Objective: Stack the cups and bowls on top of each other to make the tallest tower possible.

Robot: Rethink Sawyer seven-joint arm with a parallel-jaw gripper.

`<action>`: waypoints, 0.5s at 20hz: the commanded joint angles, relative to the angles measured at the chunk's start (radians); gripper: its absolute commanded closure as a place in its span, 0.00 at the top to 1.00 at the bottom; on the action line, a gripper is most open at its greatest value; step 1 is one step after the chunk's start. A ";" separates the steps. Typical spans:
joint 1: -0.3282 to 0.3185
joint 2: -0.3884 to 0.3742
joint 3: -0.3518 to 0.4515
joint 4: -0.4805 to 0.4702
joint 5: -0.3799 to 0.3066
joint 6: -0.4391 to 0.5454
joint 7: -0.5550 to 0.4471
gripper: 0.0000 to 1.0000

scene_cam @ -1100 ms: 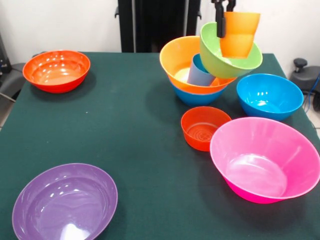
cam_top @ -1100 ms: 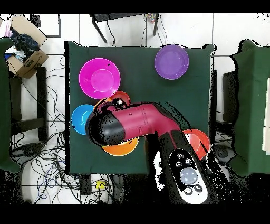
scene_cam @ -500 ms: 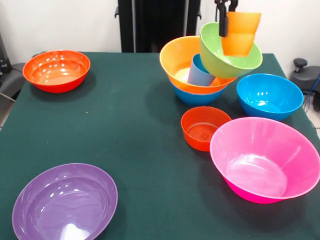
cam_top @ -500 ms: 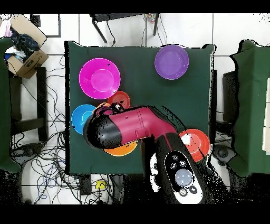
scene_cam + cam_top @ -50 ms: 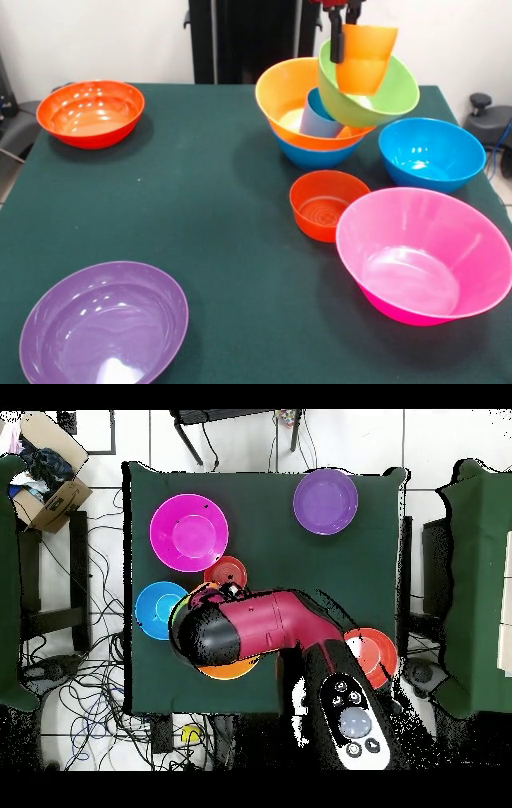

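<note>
The end effector [image 5: 341,24] grips a glossy orange plastic cup [image 5: 364,58], tilted above the lime green plastic bowl [image 5: 376,100] topping the tower [image 5: 320,112].

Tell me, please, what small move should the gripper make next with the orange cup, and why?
Probably lower it a little and release: the gripper holds the glossy orange plastic cup tilted, over the lime green plastic bowl topping the tower.
</note>
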 commanded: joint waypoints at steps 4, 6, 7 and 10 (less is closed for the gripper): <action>0.029 0.060 -0.041 0.088 -0.006 0.053 0.110 0.00; 0.028 0.057 -0.042 0.100 0.001 0.053 0.113 0.00; 0.028 0.056 -0.044 0.104 0.001 0.053 0.112 0.00; 0.026 0.048 -0.049 0.123 0.004 0.051 0.114 0.00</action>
